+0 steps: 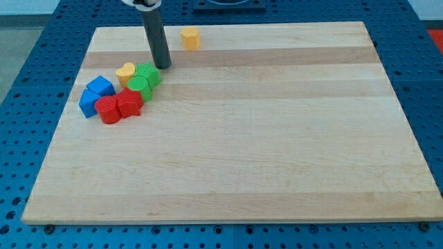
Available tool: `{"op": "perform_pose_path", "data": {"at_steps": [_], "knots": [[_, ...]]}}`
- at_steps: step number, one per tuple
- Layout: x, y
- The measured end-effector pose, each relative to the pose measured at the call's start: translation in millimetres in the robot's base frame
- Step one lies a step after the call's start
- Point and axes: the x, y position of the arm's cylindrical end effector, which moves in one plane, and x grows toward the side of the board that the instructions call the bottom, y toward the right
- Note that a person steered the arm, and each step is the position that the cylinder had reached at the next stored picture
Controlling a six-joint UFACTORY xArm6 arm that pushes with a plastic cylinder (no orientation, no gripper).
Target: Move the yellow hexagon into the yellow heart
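Since the tip (pixel 163 66) sits between the two yellow blocks, direction is the whole question: the hexagon (pixel 190 37) lies up and to the view's right of it, near the tabletop's (pixel 277 152) top edge, well apart; the heart (pixel 125 73) lies down-left, at the cluster's top, touching the green blocks (pixel 145 80). The end effector is a bare rod, nothing to open or close, touching no block. The hexagon is compact, no long axis or heading I can make out. My read: get behind it on the far side, then push down-left.
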Motion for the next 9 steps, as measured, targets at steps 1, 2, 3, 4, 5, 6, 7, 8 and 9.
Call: {"op": "perform_pose_path", "data": {"at_steps": [1, 2, 3, 4, 5, 6, 7, 8, 9], "knots": [[-17.6, 14.6], [-10.6, 52.2], [-33.4, 89.6], [-75.0, 101.5], [-81.6, 86.9], [-75.8, 63.5], [-66.1, 47.1], [-53.7, 28.9], [-40.3, 11.6]]}}
